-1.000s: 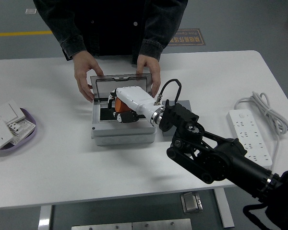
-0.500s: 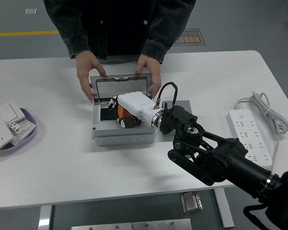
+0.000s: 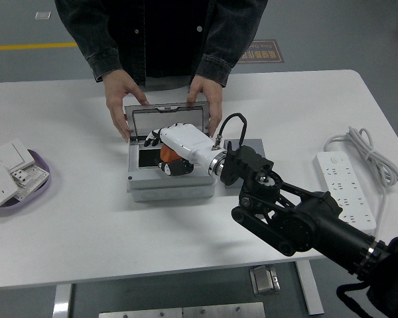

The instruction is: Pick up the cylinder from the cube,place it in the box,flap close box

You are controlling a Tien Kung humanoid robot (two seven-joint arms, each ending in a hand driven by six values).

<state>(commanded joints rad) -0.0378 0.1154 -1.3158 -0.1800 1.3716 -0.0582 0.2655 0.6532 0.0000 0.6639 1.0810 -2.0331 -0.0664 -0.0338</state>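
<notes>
White hand (image 3: 179, 142), black jointed arm (image 3: 298, 218)

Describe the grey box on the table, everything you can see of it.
The grey box is a shallow rectangular case, plastic by its look, flat on the white table near the middle. Its hinged lid stands open at the far side, showing a pale panel inside its grey frame. The interior looks dark. A person's hands grip the lid's two sides. The robot's right hand reaches into the box over its right wall, hiding much of the inside.
</notes>
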